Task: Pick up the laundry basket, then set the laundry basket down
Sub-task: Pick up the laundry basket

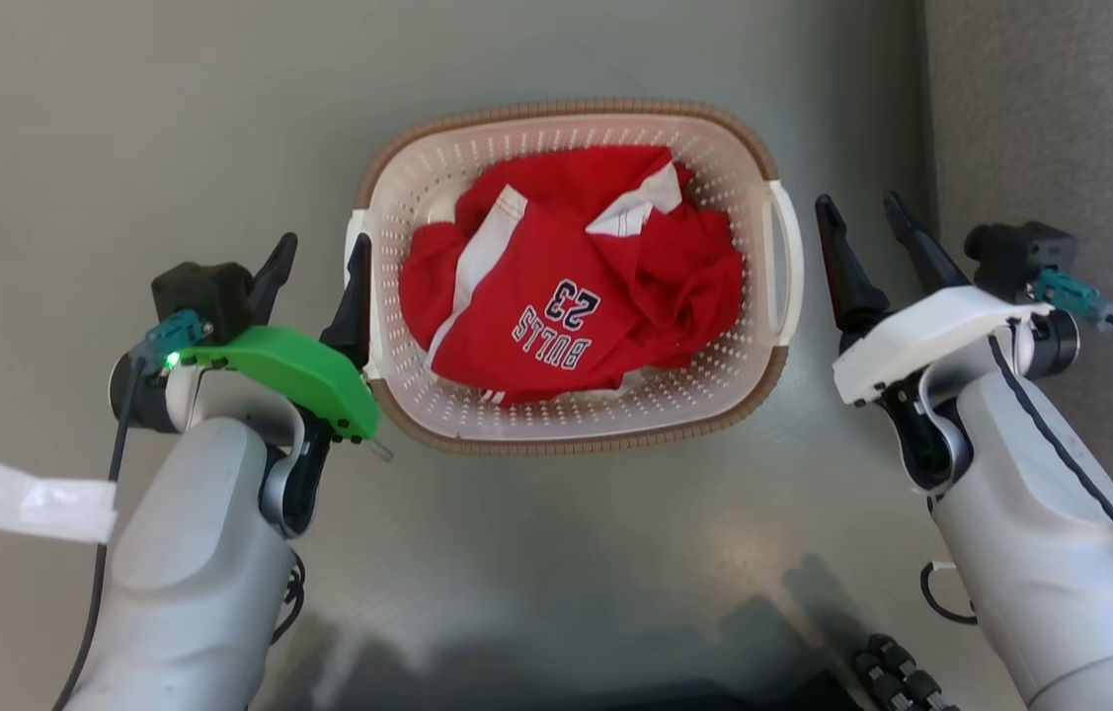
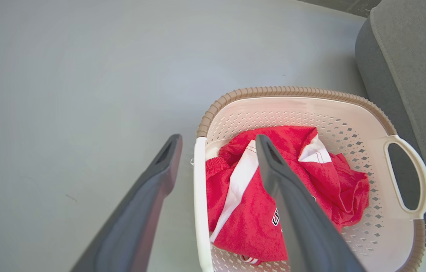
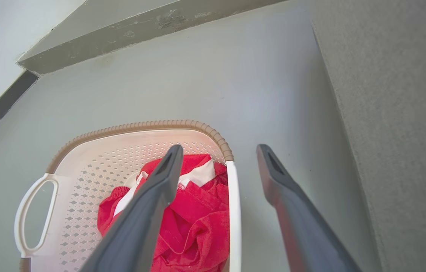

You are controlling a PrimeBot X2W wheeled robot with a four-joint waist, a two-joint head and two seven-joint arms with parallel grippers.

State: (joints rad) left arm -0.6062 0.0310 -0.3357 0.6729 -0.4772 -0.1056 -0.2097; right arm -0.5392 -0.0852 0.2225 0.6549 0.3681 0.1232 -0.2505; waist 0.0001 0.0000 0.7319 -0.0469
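Crumpled red-and-white jersey [image 1: 566, 296], smooth grey floor [image 1: 121, 118], grey fabric-covered furniture [image 1: 1060, 99] at the right.

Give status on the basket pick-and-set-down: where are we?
Done: nothing confirmable. The laundry basket sits on the floor, red jersey inside. In hand: left gripper is open at the left handle, right gripper open by the right handle, neither closed on it. Left: grip, lift, set down, unless this is post-release, which these frames can't settle.
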